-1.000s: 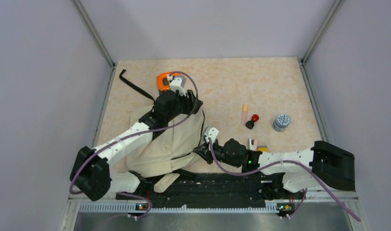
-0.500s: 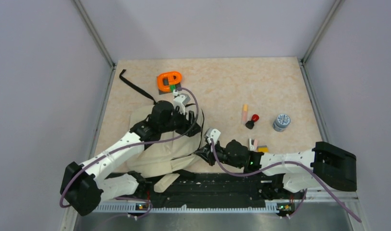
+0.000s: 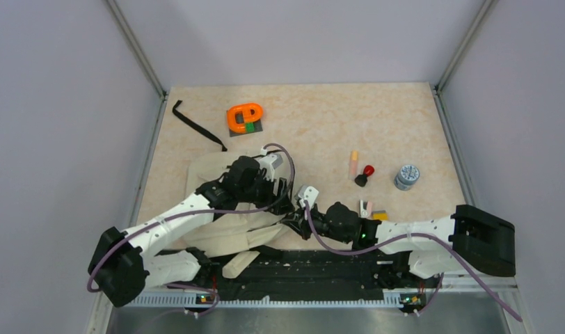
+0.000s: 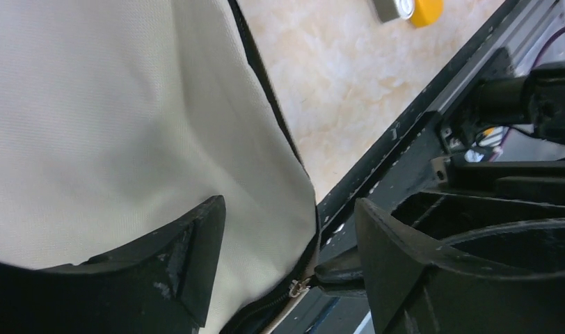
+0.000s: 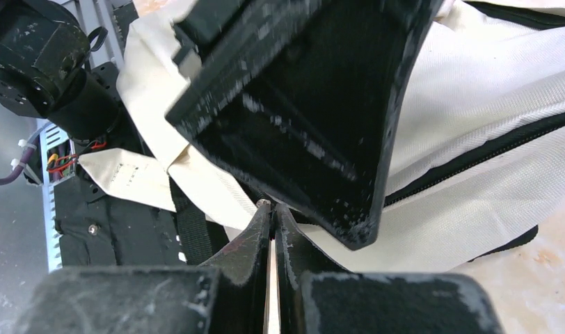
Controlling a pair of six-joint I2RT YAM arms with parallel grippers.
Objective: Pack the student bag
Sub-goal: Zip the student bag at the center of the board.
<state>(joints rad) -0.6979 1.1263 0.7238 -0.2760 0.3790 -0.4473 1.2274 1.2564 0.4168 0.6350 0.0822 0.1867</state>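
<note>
The student bag (image 3: 220, 233) lay slumped on the near left part of the table (image 3: 405, 118), its beige cloth (image 4: 113, 125) edged by a black zip. The left claw (image 4: 287, 223) hung just over the bag's right edge with its jaws spread wide and nothing between them. The right claw (image 5: 269, 209) was closed tight, its tips at the zip pull (image 4: 293, 288) on the bag's near right corner. Whether it actually pinched the pull could not be told. A black strap (image 3: 196, 125) trailed from the bag toward the far left corner. An orange holder (image 3: 245, 117) stood beyond the bag. To the right lay a peach stick (image 3: 353, 163), a red-and-black piece (image 3: 365, 174) and a grey jar (image 3: 407, 176).
</note>
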